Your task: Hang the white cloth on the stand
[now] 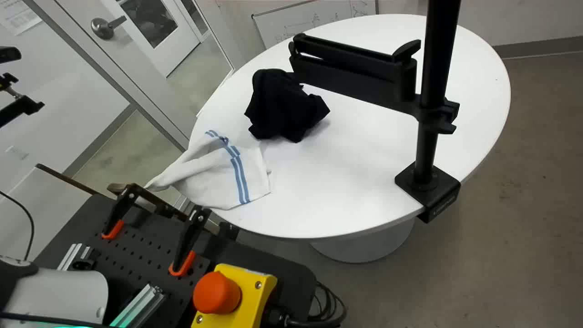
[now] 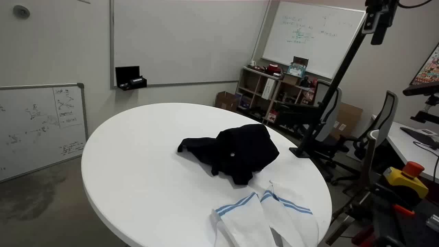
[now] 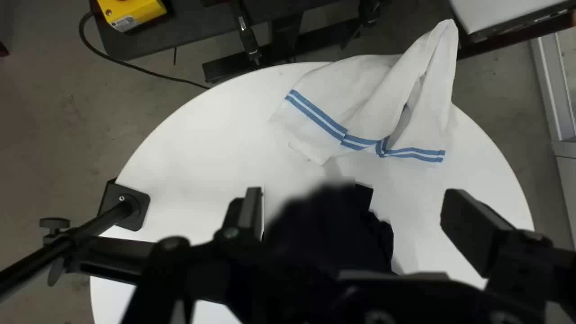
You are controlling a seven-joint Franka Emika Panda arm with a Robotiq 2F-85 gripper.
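From left to right in an exterior view: a black and orange clamp (image 1: 119, 212), then the white cloth (image 1: 216, 180), rumpled and not yet hung, lying at the left rim of a round white surface (image 1: 328, 196), its narrow end reaching past that rim towards the clamp; whether the two touch cannot be told. That overhang looks like the likeliest trouble: a pull could snag it there, or its own weight could draw the cloth off. Next, near the white one, comes a heaped black cloth (image 1: 284, 107). In the wrist view the hand (image 3: 355, 216) has its fingers (image 3: 470, 229) wide apart, with nothing seen gripped, and frames this black cloth rather than the white one, so going straight down would probably gather the wrong fabric. The white cloth's flat part also seems hard to pinch: the fingers may skid or take one layer only. Furthest right rises the black stand (image 1: 432, 82), fixed at the rim, its side arm (image 1: 350, 75) pointing left over the surface; cloth laid unevenly across that arm could slip off, and a low approach could knock it
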